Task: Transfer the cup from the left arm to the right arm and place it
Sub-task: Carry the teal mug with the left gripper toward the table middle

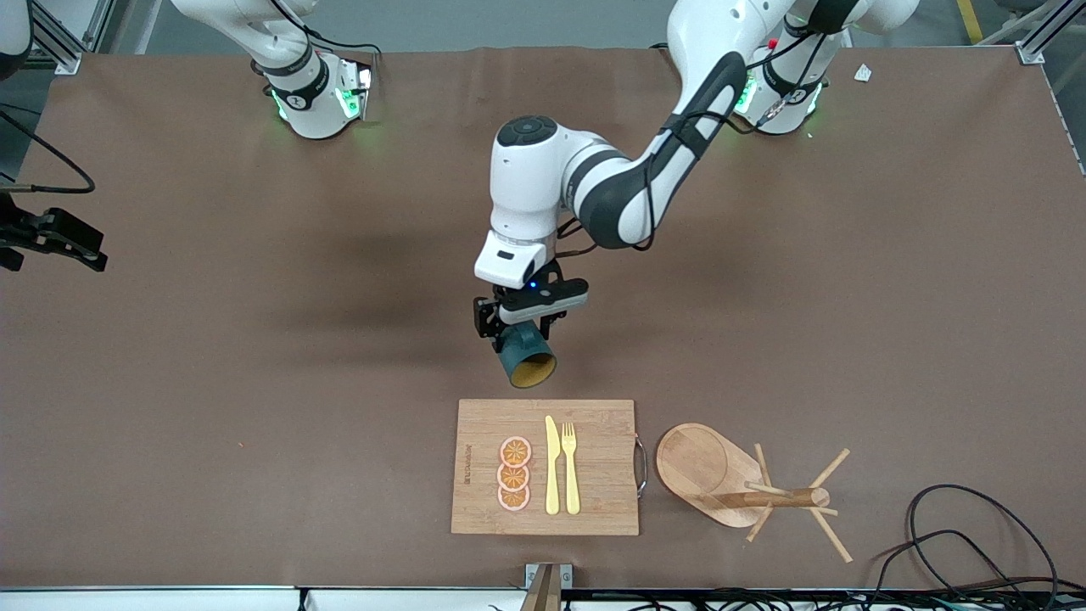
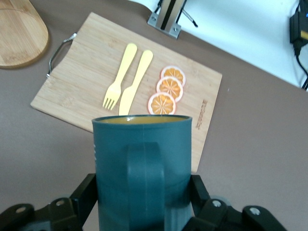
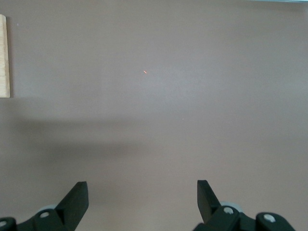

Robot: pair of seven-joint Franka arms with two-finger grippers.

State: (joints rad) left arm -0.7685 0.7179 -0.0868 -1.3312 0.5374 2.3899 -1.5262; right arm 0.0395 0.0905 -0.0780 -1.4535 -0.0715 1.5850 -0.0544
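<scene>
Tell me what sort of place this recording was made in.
Likely a robotics lab bench staged as a kitchen: a brown-covered table, a cutting board with toy orange slices, and a wooden peg stand.

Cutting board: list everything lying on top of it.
On the cutting board lie three orange slices, a yellow knife and a yellow fork, side by side. Nothing covers them; whatever lies beneath the board cannot be seen.

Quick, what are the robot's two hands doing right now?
Left gripper: shut on the cup, up over the table.
Right gripper: open, holding nothing, waiting.
</scene>
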